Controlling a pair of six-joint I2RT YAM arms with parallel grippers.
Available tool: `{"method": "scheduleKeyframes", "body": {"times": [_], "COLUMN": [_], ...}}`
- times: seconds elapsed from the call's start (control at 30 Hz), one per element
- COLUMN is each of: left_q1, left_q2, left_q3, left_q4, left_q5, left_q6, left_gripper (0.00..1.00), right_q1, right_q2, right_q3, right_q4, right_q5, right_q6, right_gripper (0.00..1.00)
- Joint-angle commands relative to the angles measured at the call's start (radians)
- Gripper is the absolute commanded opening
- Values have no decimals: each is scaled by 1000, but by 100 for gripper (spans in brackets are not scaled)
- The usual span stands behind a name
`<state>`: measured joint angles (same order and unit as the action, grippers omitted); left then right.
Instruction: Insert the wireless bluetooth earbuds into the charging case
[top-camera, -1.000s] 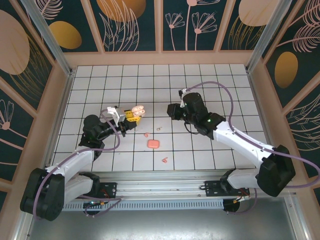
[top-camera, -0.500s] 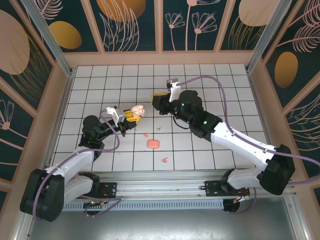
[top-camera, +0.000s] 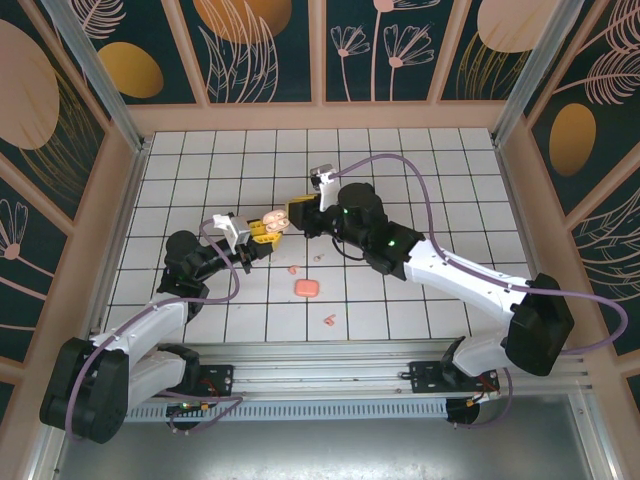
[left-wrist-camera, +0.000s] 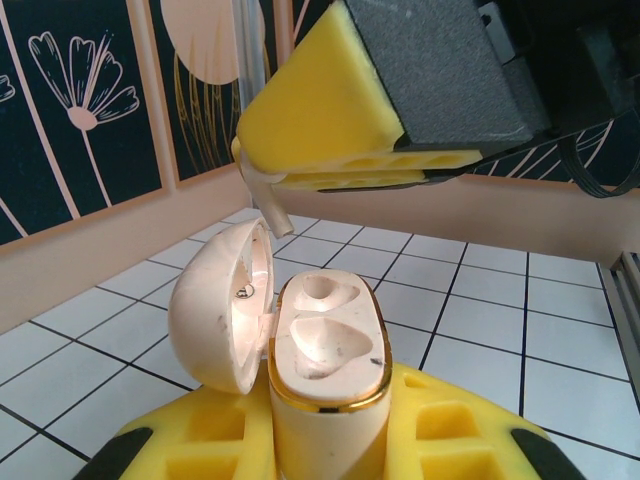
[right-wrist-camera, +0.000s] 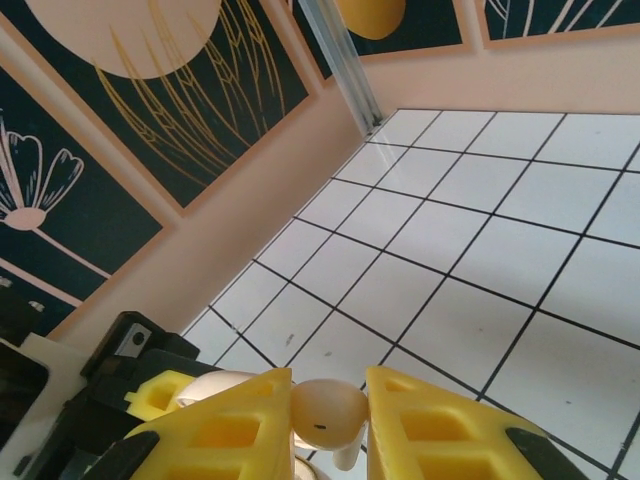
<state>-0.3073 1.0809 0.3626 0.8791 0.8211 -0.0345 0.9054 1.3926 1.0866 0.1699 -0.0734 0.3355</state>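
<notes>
Only at the first insertion, by judgement: no bud seated yet. In the left claw (top-camera: 258, 232), clamped tight between its yellow pads, the cream case (left-wrist-camera: 325, 400), upright, lid swung open to one side, both wells bare. In the right claw (top-camera: 298, 213), pinched between two yellow pads, one cream bud (right-wrist-camera: 320, 405), stem pointing down, hanging just above the edge of the open lid and not yet over the wells. Contact with the lid impossible to tell.

Left to do, most probably: bringing this bud over its well, turning it to match the shape, pressing it in, then the same for the others. Lying loose on the table (top-camera: 450, 170): a pink case (top-camera: 306, 288), closed, with one pink bud (top-camera: 292, 268) near it on the far side and a second pink bud (top-camera: 328, 320) near it on the close side. Beside the first one a pale speck (top-camera: 318, 257), maybe the other cream bud, too small to say for sure.

About room: both claws almost nose to nose over the middle of the table, pads of one just beside pads of the other, so very little margin for a sideways correction without bumping the lid. Plenty of free tile toward the far side and the right. Side walls well apart from both claws. Loose buds and pink case nearer to the arm bases, out of the way of the descent, but near the path of any later reach
</notes>
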Motion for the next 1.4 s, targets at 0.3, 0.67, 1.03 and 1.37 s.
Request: {"method": "scheduleKeyframes", "body": {"times": [0.3,0.67,1.03,1.37], "left_q1": [-6,-6,-6,-6], "left_q2": [-15,-13,-7,-11], "left_q3": [-3,-2,-3,-2], "left_q4": [47,64,86,95], "left_q5": [-5,-12,-11,-10], "left_q6": [-3,-20,-39,-50], "left_gripper": [13,13,13,13], "right_q1": [35,36,37,49], "right_q2": [-2,2,-1,11], "right_q3": [32,23,9,6], "right_q4": [10,-12,-5,-19], "right_q5": [-8,-19,-26,-23], "right_q6": [-44,-50,-47,-50], "right_gripper": [21,21,21,21]}}
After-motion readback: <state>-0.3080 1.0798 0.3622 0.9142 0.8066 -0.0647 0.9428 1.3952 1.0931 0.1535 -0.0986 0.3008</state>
